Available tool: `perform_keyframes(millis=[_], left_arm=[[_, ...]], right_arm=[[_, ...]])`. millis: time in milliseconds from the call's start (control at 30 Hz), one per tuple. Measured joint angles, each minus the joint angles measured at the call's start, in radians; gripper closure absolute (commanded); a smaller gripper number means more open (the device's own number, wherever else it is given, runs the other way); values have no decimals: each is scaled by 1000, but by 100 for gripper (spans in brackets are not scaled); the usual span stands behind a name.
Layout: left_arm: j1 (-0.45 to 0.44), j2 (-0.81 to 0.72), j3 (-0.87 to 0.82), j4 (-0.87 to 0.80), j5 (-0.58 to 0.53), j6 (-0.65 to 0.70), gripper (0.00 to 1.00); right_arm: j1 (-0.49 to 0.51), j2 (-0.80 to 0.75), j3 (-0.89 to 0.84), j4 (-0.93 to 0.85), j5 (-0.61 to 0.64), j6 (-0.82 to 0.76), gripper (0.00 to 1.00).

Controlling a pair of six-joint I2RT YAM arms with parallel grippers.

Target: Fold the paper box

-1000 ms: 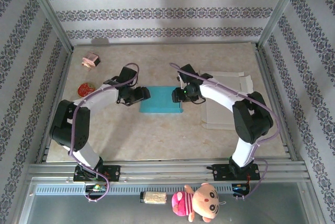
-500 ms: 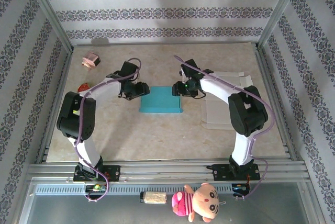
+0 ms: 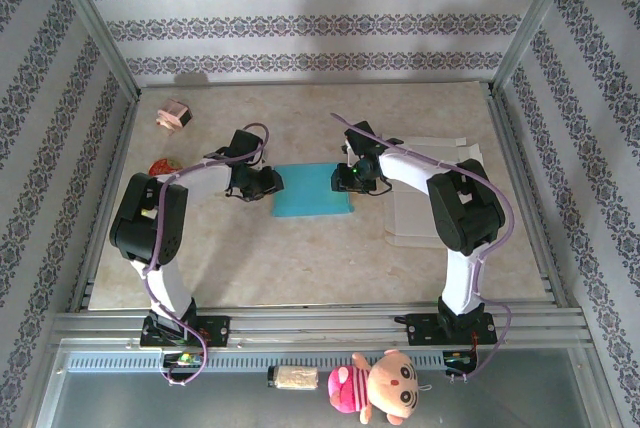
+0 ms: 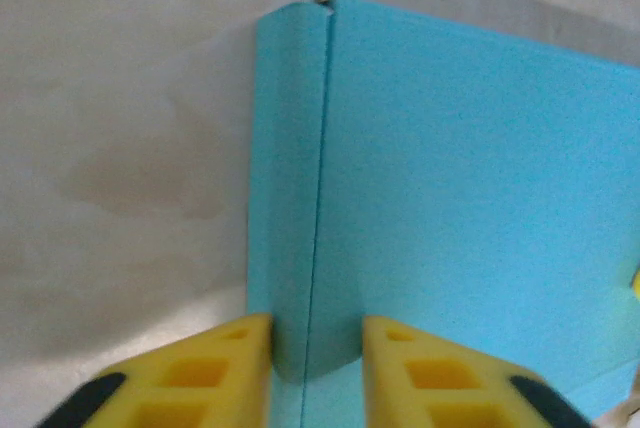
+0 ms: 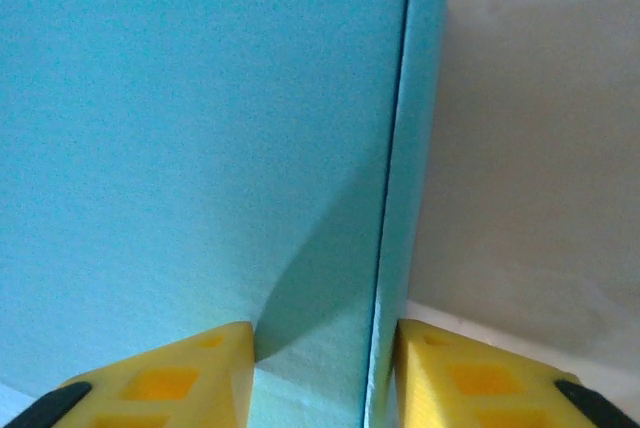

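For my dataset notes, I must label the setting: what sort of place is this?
Probably a robot test booth, not a home: wallpapered panels in metal framing enclose a beige table, with a left arm and right arm bolted to a rail at its near edge.

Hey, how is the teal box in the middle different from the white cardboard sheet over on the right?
The teal box is teal; the white cardboard sheet is white. The teal box sits mid-table, one raised side edge between the jaws of the left gripper, the other between those of the right gripper; the white cardboard sheet lies flat at the right, in neither gripper. Both rest on the table.
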Motion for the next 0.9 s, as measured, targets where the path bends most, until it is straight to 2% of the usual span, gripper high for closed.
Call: perform_keyframes(millis=[100,233,400,533,733,900], left_arm=[[4,-12,-11,-7,5,-11,42],[29,-78,-41,-3,30,-26,35],[102,-126,-67,45,84,-50,32],[149,-125,-126,106,139,-73,29],[156,-97,-203,254,270,-148,29],[156,-88,-236,344,318,-196,28]], right_arm=[[0,0,-8,25,-29,5,66],[-27,-5,-67,122,-113,8,69],[-79,-8,-153,270,-258,17,76],[-110,-13,-208,367,-330,28,77],[-151,-13,-279,498,-420,43,79],[-174,-9,-319,578,-470,78,83]])
